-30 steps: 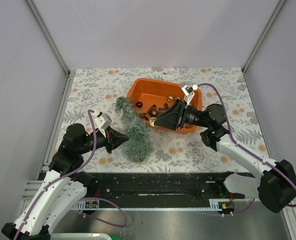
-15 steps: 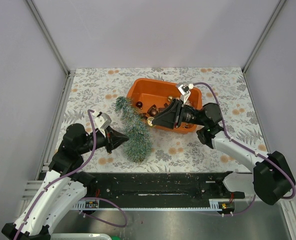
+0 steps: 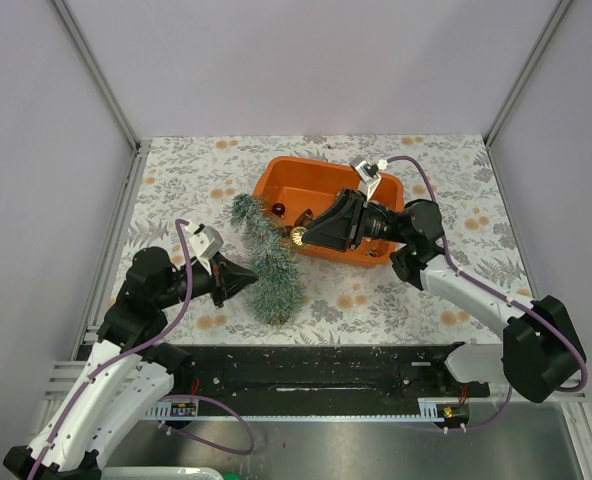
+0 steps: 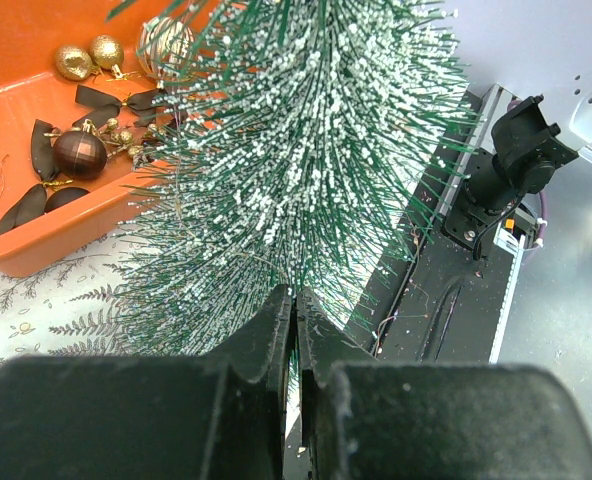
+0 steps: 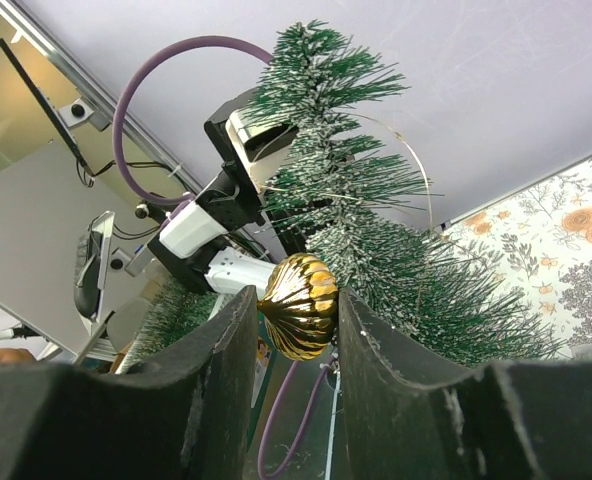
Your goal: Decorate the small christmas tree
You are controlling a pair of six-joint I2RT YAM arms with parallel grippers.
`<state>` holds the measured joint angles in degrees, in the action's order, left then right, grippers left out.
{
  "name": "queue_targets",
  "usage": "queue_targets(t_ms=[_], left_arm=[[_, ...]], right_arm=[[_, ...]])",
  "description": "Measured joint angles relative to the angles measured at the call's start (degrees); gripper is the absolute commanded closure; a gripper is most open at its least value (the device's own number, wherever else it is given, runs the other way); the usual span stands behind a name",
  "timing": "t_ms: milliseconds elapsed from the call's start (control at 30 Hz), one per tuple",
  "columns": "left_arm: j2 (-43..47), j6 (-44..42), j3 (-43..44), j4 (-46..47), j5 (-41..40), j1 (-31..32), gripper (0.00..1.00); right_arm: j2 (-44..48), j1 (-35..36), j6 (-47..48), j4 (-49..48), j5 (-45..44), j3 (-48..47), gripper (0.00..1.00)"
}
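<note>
My left pincer (image 4: 296, 300) is pressed together at the wide end of the tree (image 3: 266, 262), its tips buried in the frosted needles with a few strands caught between them. The tree is over the flowered worktop (image 3: 176, 180), just left of the orange tray (image 3: 276, 175). Its tip points towards the far side, close to the tray's left rim, and its broad base points towards my side. I cannot tell from above whether it rests on the worktop or hangs from my grip.

My right pincer (image 5: 298, 300) is clamped on a ribbed gold bauble (image 3: 298, 237), one finger on each side of it. From above, the bauble sits at the tray's near left corner, just beside the middle of the tree. I cannot tell whether it touches the needles. In my right wrist view the tree fills the space behind the bauble, with my left arm (image 5: 226, 220) beyond it.

More ornaments lie in the tray: a dark brown ball (image 4: 80, 153), two small gold balls (image 4: 74, 62) and a pale striped one (image 4: 164, 45) against the tree's needles.
</note>
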<state>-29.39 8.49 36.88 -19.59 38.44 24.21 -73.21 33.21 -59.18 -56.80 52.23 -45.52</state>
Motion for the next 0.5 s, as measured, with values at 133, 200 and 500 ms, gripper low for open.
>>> queue_targets(t_ms=[133,200,500], left_arm=[[0.0,0.0,0.0,0.0,0.0,0.0,0.94],[0.0,0.0,0.0,0.0,0.0,0.0,0.94],[0.0,0.0,0.0,0.0,0.3,0.0,0.94]], right_arm=[[-1.2,0.0,-0.5,-0.6,0.0,0.0,0.94],[-1.4,0.0,-0.7,-0.6,0.0,0.0,0.94],[-1.4,-0.4,0.7,0.0,0.0,0.2,0.95]])
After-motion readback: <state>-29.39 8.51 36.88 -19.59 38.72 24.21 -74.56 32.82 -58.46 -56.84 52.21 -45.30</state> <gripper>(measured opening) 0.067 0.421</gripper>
